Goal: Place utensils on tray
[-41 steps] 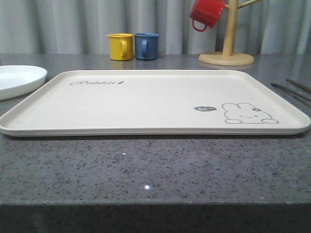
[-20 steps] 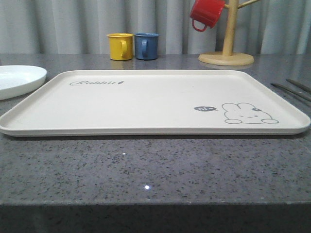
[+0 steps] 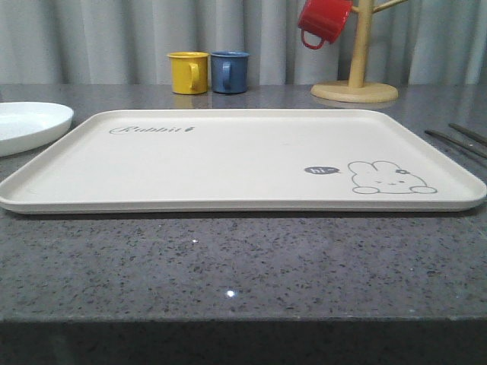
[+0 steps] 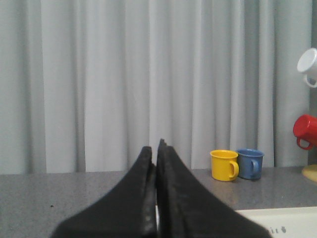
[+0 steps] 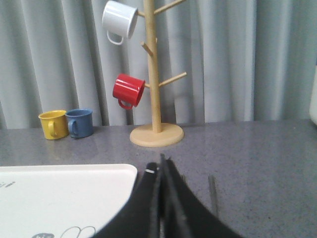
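The cream tray [image 3: 228, 163] with the rabbit drawing lies bare in the middle of the table. Two thin metal chopsticks [image 3: 455, 141] lie on the table just right of the tray. A white round plate [image 3: 27, 123] sits off the tray's left corner. My left gripper [image 4: 154, 148] is shut with nothing in it, a little above the table, and a corner of the tray [image 4: 290, 220] shows beside it. My right gripper [image 5: 159, 164] is also shut and empty, near the tray's right edge [image 5: 69, 191], with a chopstick [image 5: 212, 189] lying beside it.
A yellow mug [image 3: 188, 72] and a blue mug [image 3: 230, 71] stand at the back behind the tray. A wooden mug tree [image 3: 355, 76] at the back right carries a red mug [image 3: 323, 20] and a white mug [image 5: 119, 20]. Grey curtains hang behind the table.
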`<move>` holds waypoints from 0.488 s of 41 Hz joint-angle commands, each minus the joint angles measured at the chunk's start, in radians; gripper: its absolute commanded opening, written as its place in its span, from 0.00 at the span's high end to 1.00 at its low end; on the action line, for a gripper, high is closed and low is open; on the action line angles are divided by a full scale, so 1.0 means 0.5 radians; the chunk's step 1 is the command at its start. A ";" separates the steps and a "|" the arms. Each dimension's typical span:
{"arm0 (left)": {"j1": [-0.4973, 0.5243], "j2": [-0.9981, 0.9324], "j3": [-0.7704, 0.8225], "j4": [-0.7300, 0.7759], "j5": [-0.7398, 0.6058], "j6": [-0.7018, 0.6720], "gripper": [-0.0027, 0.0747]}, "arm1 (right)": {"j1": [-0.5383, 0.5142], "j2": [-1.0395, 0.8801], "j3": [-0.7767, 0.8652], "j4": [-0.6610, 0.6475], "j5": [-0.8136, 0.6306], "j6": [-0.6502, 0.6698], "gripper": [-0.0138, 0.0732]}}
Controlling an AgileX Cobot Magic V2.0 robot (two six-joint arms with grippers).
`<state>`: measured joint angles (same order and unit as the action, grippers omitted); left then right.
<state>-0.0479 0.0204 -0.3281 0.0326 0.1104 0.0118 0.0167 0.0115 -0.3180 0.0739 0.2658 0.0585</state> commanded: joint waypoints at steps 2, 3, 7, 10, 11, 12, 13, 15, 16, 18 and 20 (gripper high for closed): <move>-0.016 0.205 -0.363 -0.006 0.163 0.000 0.99 | 0.005 0.203 -0.320 -0.006 0.097 -0.013 0.92; -0.016 0.253 -0.429 -0.006 0.213 0.000 0.99 | 0.005 0.250 -0.377 -0.006 0.151 -0.013 0.92; -0.016 0.444 -0.638 -0.006 0.425 0.000 0.99 | 0.005 0.440 -0.554 -0.006 0.373 -0.013 0.92; -0.016 0.562 -0.731 -0.006 0.549 0.000 0.99 | 0.005 0.568 -0.655 -0.006 0.529 -0.013 0.92; -0.016 0.616 -0.755 -0.001 0.576 0.000 0.99 | 0.005 0.626 -0.680 -0.006 0.571 -0.013 0.92; -0.016 0.644 -0.763 -0.001 0.586 0.000 0.99 | 0.005 0.658 -0.688 -0.006 0.597 -0.013 0.92; -0.016 0.680 -0.763 -0.001 0.593 0.000 0.99 | 0.005 0.700 -0.690 -0.006 0.625 -0.013 0.92; -0.016 0.741 -0.763 -0.001 0.618 0.000 0.99 | 0.005 0.774 -0.688 -0.006 0.670 -0.013 0.92; -0.016 0.761 -0.763 -0.001 0.643 0.000 0.99 | 0.005 0.799 -0.688 -0.006 0.687 -0.013 0.92; -0.016 0.808 -0.763 -0.001 0.686 0.000 0.99 | 0.005 0.856 -0.688 -0.006 0.726 -0.013 0.92; -0.016 0.858 -0.763 -0.001 0.707 0.000 0.99 | 0.005 0.913 -0.688 -0.006 0.746 -0.013 0.92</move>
<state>-0.0479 0.4048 -0.6753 0.0326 0.5121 0.0118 0.0167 0.4145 -0.6276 0.0739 0.6802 0.0585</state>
